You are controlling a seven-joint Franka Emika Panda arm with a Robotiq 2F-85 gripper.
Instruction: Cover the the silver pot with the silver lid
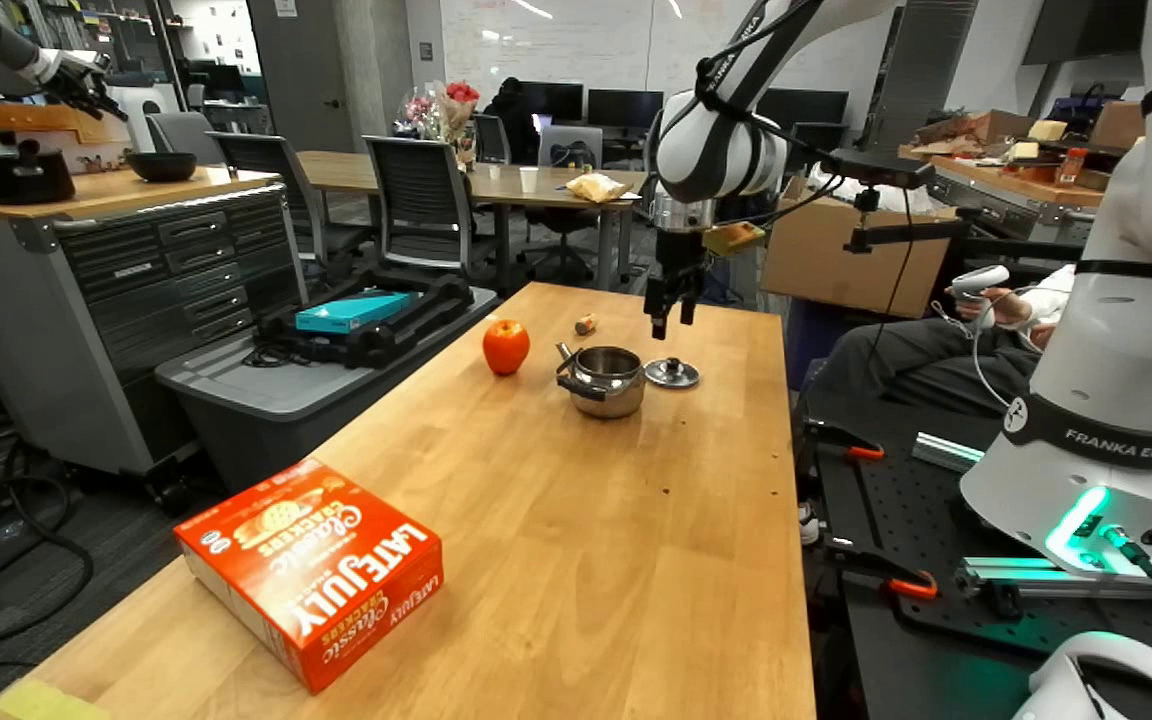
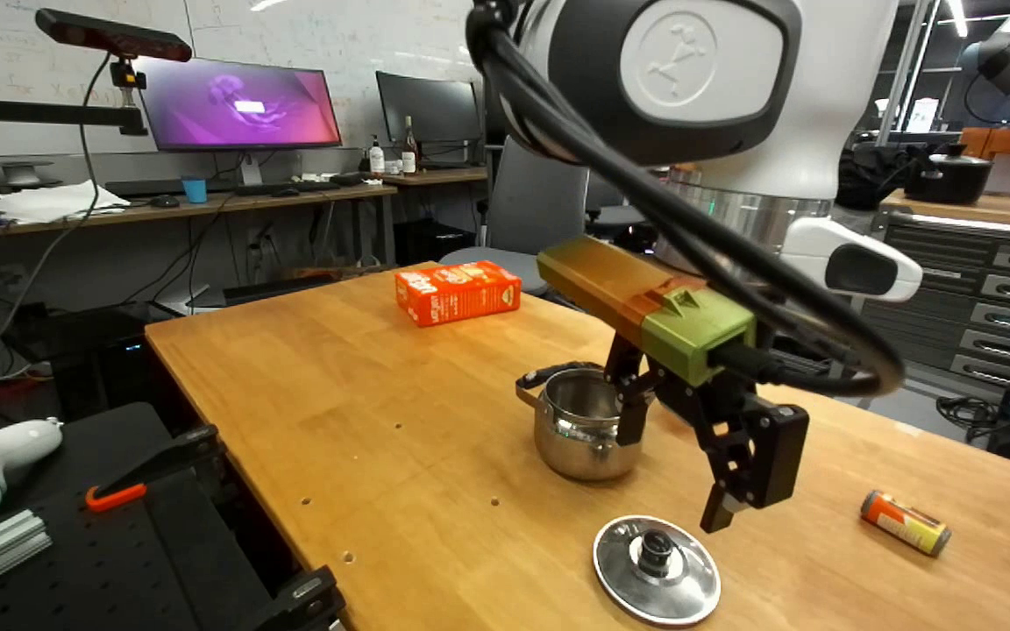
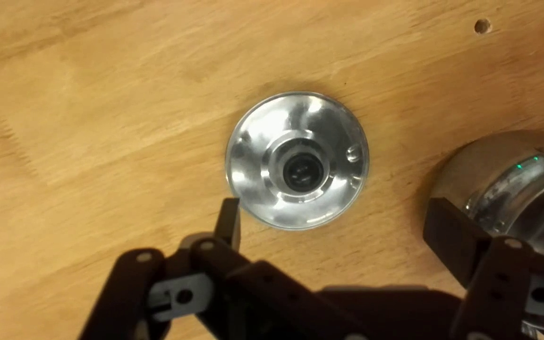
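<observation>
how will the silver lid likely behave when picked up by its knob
The silver lid probably won't flex, since it looks metal. Its shiny finish suggests it may be slippery. The centred black knob should help it lift fairly level.

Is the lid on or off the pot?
Off. The lid lies flat on the table, knob up, beside the pot, whose mouth shows uncovered in both exterior views.
</observation>
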